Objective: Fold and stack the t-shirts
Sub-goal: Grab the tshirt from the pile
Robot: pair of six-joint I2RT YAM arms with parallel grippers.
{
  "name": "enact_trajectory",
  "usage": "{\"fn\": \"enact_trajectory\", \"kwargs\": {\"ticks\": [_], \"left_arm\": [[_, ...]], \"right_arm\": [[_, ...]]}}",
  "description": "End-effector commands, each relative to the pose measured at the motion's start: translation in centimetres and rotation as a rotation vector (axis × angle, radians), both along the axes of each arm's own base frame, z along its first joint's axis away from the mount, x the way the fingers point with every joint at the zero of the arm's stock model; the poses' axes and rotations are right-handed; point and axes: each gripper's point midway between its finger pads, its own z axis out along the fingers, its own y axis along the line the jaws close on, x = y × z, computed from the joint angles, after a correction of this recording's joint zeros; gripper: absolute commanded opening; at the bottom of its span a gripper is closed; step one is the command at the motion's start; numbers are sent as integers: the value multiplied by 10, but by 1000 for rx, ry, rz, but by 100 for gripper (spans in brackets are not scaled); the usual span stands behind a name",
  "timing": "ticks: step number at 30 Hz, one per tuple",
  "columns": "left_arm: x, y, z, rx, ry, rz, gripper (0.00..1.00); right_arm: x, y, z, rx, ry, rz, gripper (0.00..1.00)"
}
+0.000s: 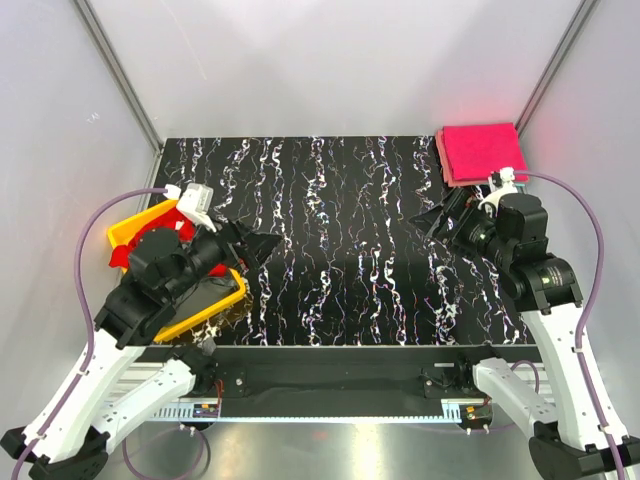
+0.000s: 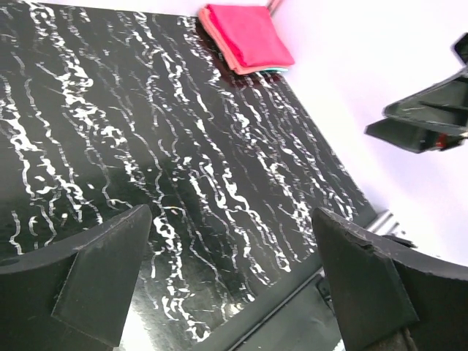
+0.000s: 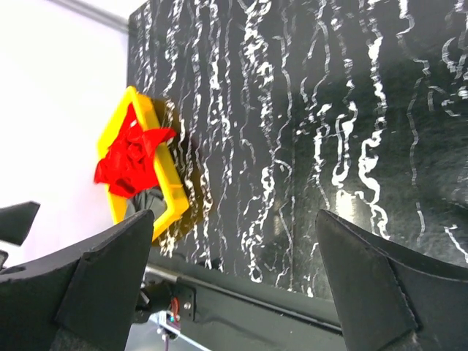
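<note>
The red t-shirt (image 1: 118,256) lies bunched in the yellow tray (image 1: 128,228). The open, empty left end effector (image 1: 258,255) is beside the tray; the open right end effector (image 1: 440,222) is well apart.

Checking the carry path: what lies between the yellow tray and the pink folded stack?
Only bare table between tray and stack, in the top view; the left gripper and right gripper hang open over its ends.

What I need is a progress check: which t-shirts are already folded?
The magenta-pink t-shirts, stacked flat at the far right corner. The bright red t-shirt is not folded: it lies crumpled in the yellow tray on the left.
</note>
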Motion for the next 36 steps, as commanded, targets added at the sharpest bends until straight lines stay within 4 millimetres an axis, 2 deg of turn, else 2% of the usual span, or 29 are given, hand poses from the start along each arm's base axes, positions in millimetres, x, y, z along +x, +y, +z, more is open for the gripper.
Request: {"fn": "enact_trajectory", "kwargs": {"ticks": [1,4,5,7,8,11,16,18,19,22,23,26,27,29,31,34,36], "left_arm": [[8,7,4,22,-51,43,99],[16,18,-5,65,-19,121,99],[25,32,-11,98,16,218,99],[35,43,-16,114,46,305,99],[43,54,-19,136,57,383,99],[57,70,-30,173,129,511,99],[69,82,-43,145,219,612,99],[75,93,-53,156,249,663,99],[84,108,-66,167,296,717,98],[92,133,-105,165,449,784,98],[93,152,-120,159,492,847,98],[92,184,-144,120,559,1020,95],[91,188,-150,117,567,1051,89],[83,201,-169,93,615,1178,86],[75,212,-188,117,662,1262,86],[73,220,-215,116,714,1331,86],[91,221,-214,85,672,1323,86]], "right_arm": [[7,-13,18,-40,-67,-66,100],[10,-20,18,-56,-43,-111,100],[11,-19,19,-53,-41,-113,100],[12,-17,30,-39,-62,-109,100],[11,-17,38,-35,-81,-105,100],[13,-20,45,-59,-109,-110,100],[15,-22,41,-82,-143,-106,100],[16,-19,29,-78,-129,-88,100],[16,-14,29,-65,-138,-65,100],[17,-8,14,-56,-102,-33,100],[17,-5,7,-51,-82,-18,100],[15,0,-5,-38,-52,6,100],[15,1,-8,-34,-48,9,100],[13,2,-14,-35,-36,17,100],[12,2,-16,-38,-32,25,100],[9,0,-16,-57,-44,34,100],[9,-1,-16,-70,-55,36,100]]}}
